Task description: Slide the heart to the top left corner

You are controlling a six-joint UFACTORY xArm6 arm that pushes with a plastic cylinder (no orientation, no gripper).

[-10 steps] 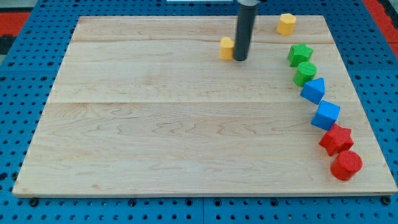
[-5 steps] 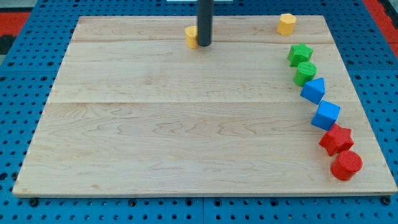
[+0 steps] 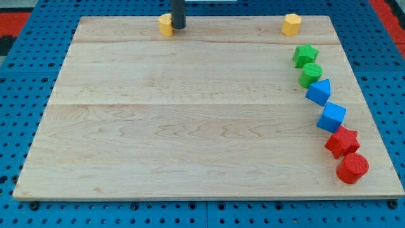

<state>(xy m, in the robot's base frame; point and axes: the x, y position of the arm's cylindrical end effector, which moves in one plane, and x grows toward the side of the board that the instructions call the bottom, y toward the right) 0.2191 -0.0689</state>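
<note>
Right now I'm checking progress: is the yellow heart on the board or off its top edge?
On. The yellow heart sits on the wooden board by its top edge, short of the corner, my tip touching its right side.

**No readable markings**

No text, labels, brands, numbers or signs legible anywhere in the camera view. Wooden board (image 3: 190, 126): bare grain only, nothing printed. Blue pegboard (image 3: 25, 209) around it: plain holes, no lettering. Coloured blocks carry no marks on the faces that show. Dark rod blank as far as visible.
</note>
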